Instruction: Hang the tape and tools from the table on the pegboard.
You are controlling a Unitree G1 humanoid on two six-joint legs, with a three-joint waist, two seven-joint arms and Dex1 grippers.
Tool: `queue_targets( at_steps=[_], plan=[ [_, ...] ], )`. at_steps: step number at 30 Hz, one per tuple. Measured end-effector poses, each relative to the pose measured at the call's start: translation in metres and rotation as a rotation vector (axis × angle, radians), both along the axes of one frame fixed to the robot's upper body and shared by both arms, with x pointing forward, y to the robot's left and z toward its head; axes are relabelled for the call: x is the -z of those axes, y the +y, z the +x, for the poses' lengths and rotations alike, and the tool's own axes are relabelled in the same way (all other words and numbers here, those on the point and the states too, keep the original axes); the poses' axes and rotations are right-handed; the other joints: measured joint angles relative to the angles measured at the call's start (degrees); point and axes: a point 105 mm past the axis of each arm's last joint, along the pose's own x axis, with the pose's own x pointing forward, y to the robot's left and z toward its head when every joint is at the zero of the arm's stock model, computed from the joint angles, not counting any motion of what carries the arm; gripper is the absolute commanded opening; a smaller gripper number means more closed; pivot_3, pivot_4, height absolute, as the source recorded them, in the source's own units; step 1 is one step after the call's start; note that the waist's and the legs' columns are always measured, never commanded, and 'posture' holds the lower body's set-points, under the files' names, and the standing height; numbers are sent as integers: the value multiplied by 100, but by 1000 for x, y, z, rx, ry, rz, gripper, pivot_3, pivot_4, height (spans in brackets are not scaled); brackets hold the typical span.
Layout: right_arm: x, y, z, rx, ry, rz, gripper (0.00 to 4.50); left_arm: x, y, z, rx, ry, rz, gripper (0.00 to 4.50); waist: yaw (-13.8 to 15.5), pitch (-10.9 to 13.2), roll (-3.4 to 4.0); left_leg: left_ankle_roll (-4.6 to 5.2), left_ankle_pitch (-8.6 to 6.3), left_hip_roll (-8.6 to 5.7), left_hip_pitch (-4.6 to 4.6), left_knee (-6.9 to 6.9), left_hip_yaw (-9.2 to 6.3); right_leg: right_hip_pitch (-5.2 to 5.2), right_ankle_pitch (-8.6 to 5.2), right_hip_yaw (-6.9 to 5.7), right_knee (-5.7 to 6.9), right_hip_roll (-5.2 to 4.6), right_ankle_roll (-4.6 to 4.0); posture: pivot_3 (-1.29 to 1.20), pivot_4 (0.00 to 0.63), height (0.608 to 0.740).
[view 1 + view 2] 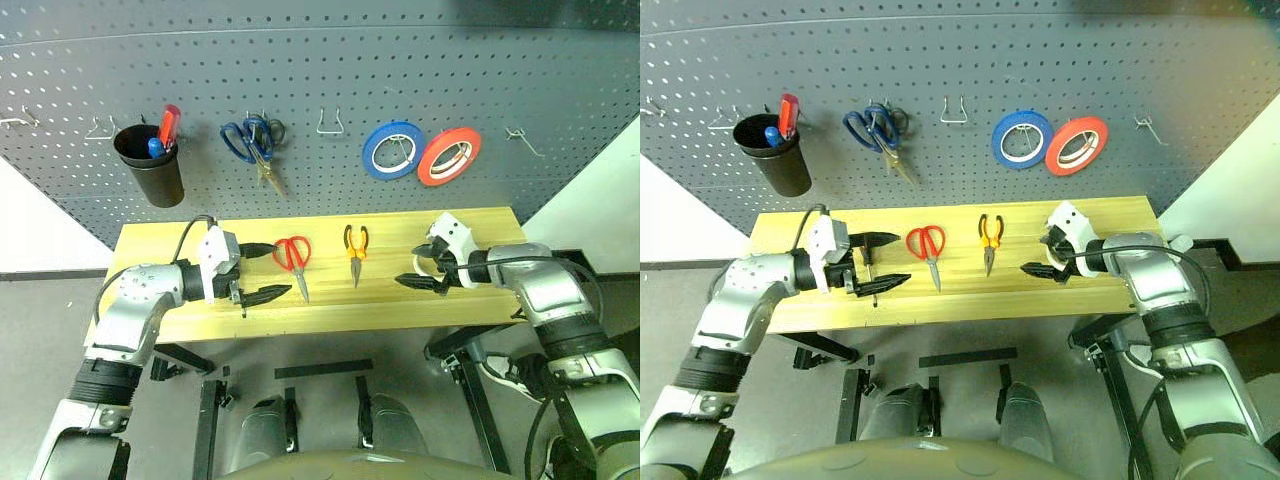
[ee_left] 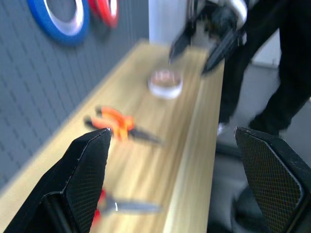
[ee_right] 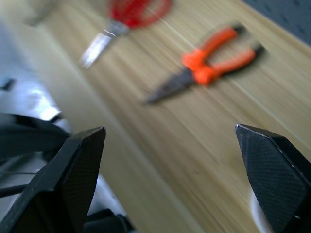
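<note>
On the light wood table lie red-handled scissors and orange-handled pliers, side by side near the middle. My left gripper hovers open just left of the scissors. A thin screwdriver lies on the table beneath it, partly hidden. The whitish tape ring lies flat near the table's right end. My right gripper is open above it, well clear of the wood. The dark grey pegboard rises behind the table.
On the pegboard hang blue-handled scissors, a blue roll, a red roll and a black cup holding a red and a blue screwdriver. Bare wire hooks sit at the middle, far right and far left.
</note>
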Motion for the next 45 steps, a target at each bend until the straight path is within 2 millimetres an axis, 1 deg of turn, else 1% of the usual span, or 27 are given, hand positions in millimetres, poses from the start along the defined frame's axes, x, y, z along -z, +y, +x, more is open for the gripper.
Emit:
queue_targets(
  at_steps=[3,6,8,10,17,20,23,28,30,32,36,38,42,43,45],
  plan=[
    [0,-8,10,51,-4,-45,4500,7,-14,4,22,9,8,4266,9,124,-8,6,-3,-1,-8,0,-6,-7,0,0,-1,-3,0,-14,296,732],
    [0,-12,16,78,3,-57,4500,5,-30,6,50,-4,6,4266,-4,250,-14,11,-6,-1,-11,-1,-6,-9,0,0,-1,-4,0,-17,334,732],
    [-1,-18,21,108,6,-74,4500,3,-36,10,51,-23,27,4266,-9,380,-14,11,-6,-1,-9,3,-3,-10,0,1,-1,-7,0,-19,346,732],
    [1,-25,24,133,19,-90,4500,6,-44,13,44,-28,49,4266,-4,474,-10,12,-6,-1,-9,3,-4,-14,0,3,3,-7,0,-22,364,732],
    [1,-37,30,167,37,-118,4500,4,-58,25,-3,-38,109,4266,-10,803,-7,12,-6,-1,-18,2,3,-28,1,3,18,-10,0,-24,421,732],
    [2,-44,33,188,38,-140,4500,5,-64,27,-9,-36,129,4266,-9,924,-3,13,-7,-1,-25,1,4,-38,1,3,21,-11,0,-20,443,732],
    [3,-44,37,196,30,-153,4500,-1,-77,27,15,-56,125,4266,-10,1036,-13,12,-7,-1,-27,2,7,-44,1,3,30,-14,0,-18,449,732],
    [-2,-46,45,206,7,-179,4500,-15,-93,31,21,-93,97,4266,-12,1091,-27,12,-6,-1,-26,3,12,-47,1,2,38,-18,0,-11,450,732],
    [-2,-47,46,206,5,-196,4091,-22,-100,31,29,-107,86,4290,-12,1092,-28,12,-6,-1,-26,5,13,-46,1,2,38,-19,0,-10,445,732],
    [-2,-46,48,206,3,-210,3607,-25,-103,31,33,-112,85,4290,-13,1092,-28,12,-6,-1,-25,4,14,-47,1,2,39,-21,0,-9,441,732],
    [-1,-47,47,195,6,-225,2183,-24,-102,32,29,-105,89,4290,-13,1092,-28,12,-6,0,-25,2,13,-48,0,2,40,-19,0,-2,435,732],
    [-1,-46,47,187,7,-232,1627,-24,-102,32,27,-104,90,4290,-10,1092,-28,12,-6,0,-25,3,14,-48,1,2,39,-20,0,3,433,732],
    [0,-43,47,172,7,-237,204,-24,-100,32,23,-104,96,4290,-11,1092,-28,11,-6,0,-25,3,14,-48,0,2,39,-20,1,5,422,732],
    [0,-42,47,165,6,-238,48,-25,-99,32,24,-106,98,4290,-12,1092,-28,11,-6,1,-25,3,14,-48,0,2,39,-20,0,4,418,732],
    [0,-42,47,160,5,-241,48,-27,-99,31,30,-114,96,4290,-11,1092,-28,11,-6,2,-24,3,14,-47,0,2,39,-20,0,-7,399,732]
  ],
)
